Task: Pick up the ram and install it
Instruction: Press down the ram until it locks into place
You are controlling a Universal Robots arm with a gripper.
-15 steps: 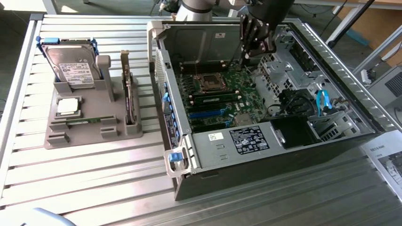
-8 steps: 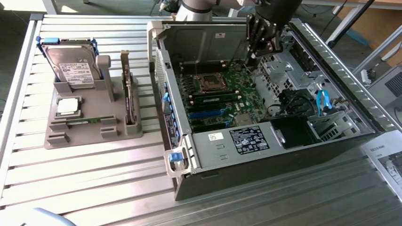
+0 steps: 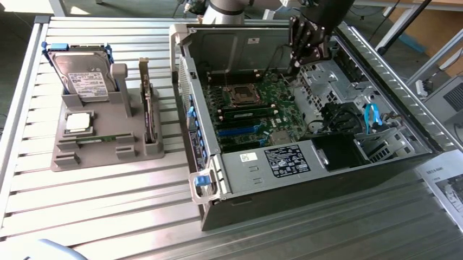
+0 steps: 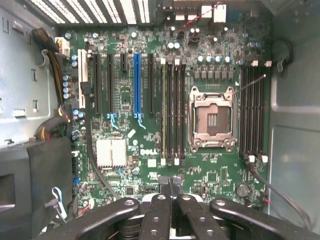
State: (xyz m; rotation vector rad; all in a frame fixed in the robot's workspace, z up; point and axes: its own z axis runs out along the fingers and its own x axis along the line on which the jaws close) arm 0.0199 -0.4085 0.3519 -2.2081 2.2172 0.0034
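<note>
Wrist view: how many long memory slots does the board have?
8. Four memory slots sit on one side of the processor socket, the other four on its opposite side. None seems hidden.

Parts tally
On the slatted metal table (image 3: pixel 108 216): one open black computer case (image 3: pixel 304 201); one grey plastic stand (image 3: pixel 108 154) holds one silver boxy hard drive (image 3: pixel 83 76), one upright expansion card (image 3: pixel 147 108), one square silver processor (image 3: pixel 78 122). Inside: eight black memory slots (image 4: pixel 176 110), one blue slot (image 4: pixel 137 82), one black gripper (image 4: pixel 170 182).
</note>
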